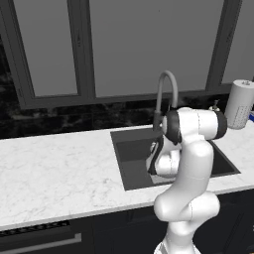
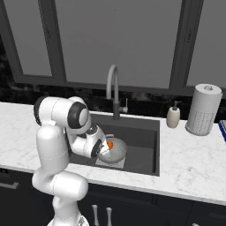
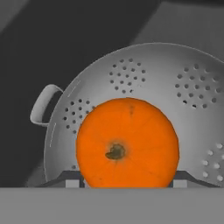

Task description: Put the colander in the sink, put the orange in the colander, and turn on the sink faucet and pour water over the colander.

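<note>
L base view – arm: white arm rises from lower right, bends over the sink (image 1: 130,149) at frame centre; gripper hidden behind the arm's own body.
L base view – sink faucet (image 1: 165,94): arched spout just above centre, behind the basin.
L base view – paper-towel roll (image 1: 239,103): upper right, on the counter (image 1: 54,168).
R base view – gripper (image 2: 107,145): left of centre, down in the sink (image 2: 141,137), at the colander's left rim.
R base view – colander (image 2: 115,151): on the sink floor, centre-left; orange (image 2: 110,144) at its left edge by the fingers.
R base view – soap dispenser (image 2: 173,115): right of sink, paper-towel roll (image 2: 203,109) beside it.
Hand view – orange (image 3: 127,143): lower centre, between the two finger tips (image 3: 73,182), which touch its sides; jaws closed on it.
Hand view – colander (image 3: 192,92): behind the orange, handle at left; can't tell if the orange touches the bowl.
</note>
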